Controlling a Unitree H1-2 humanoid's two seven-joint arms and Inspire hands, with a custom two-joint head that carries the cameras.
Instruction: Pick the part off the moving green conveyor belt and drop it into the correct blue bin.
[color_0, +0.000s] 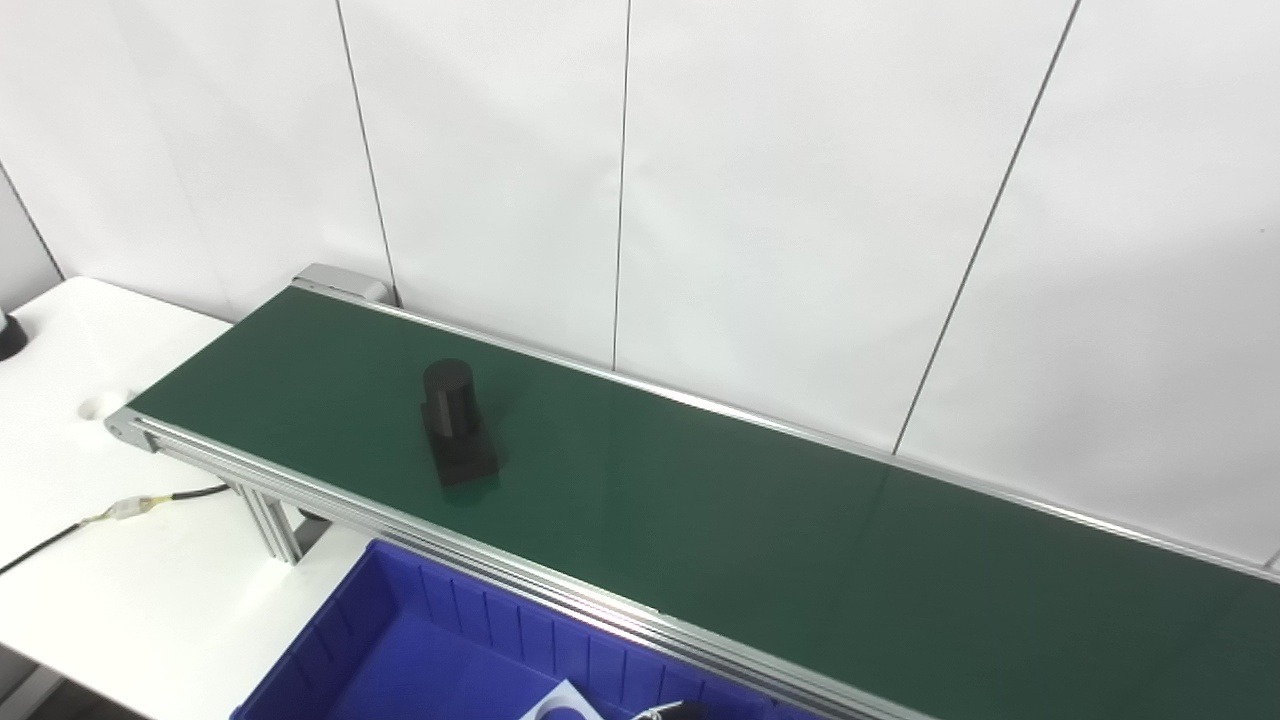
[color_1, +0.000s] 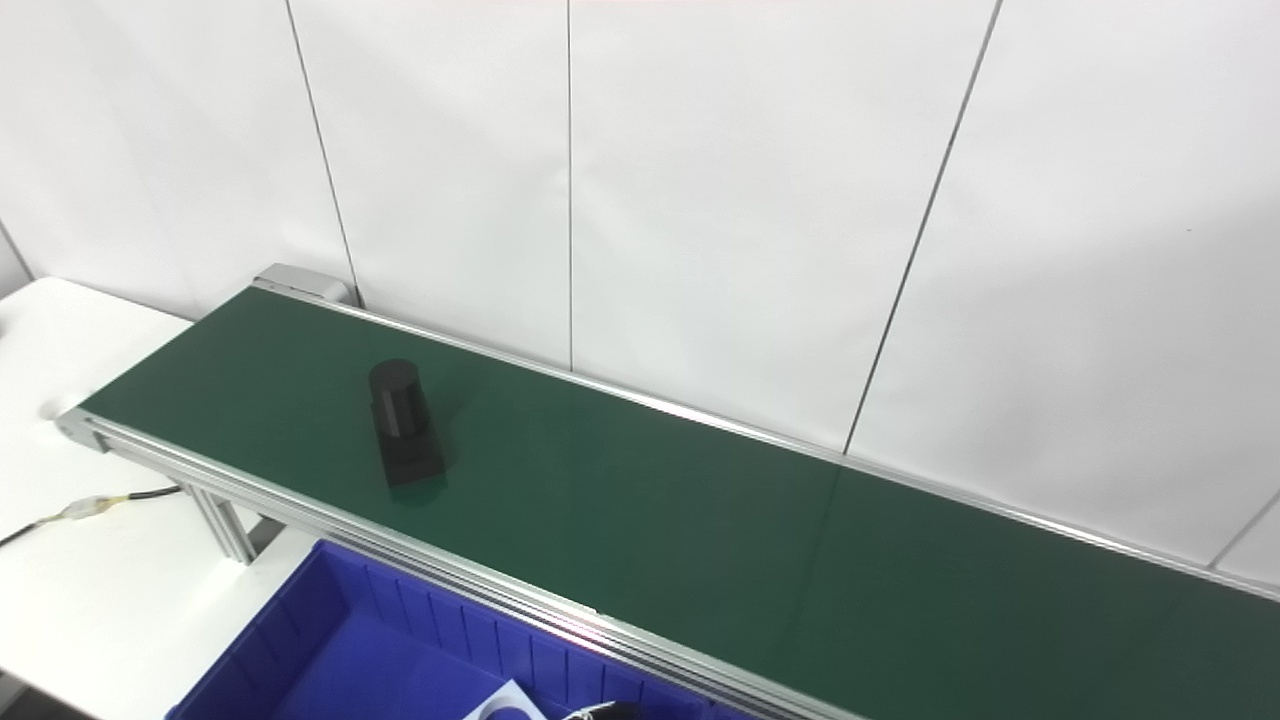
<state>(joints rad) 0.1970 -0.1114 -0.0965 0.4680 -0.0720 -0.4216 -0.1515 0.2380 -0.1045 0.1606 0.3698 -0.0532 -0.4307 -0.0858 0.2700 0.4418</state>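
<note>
A black part (color_0: 455, 420), a short cylinder on a rectangular base, lies on the green conveyor belt (color_0: 760, 520) toward its left end; it also shows in the right eye view (color_1: 402, 423). A blue bin (color_0: 430, 650) sits in front of the belt at the bottom of the picture, below the part. Neither hand can be made out for certain. A small dark shape (color_0: 672, 711) pokes in at the bottom edge over the bin; I cannot tell what it is.
The belt runs diagonally from upper left to lower right on a silver frame (color_0: 300, 485), against a white panelled wall. A white table (color_0: 110, 560) on the left carries a black cable with a connector (color_0: 130, 508). A white label (color_0: 562, 702) lies inside the bin.
</note>
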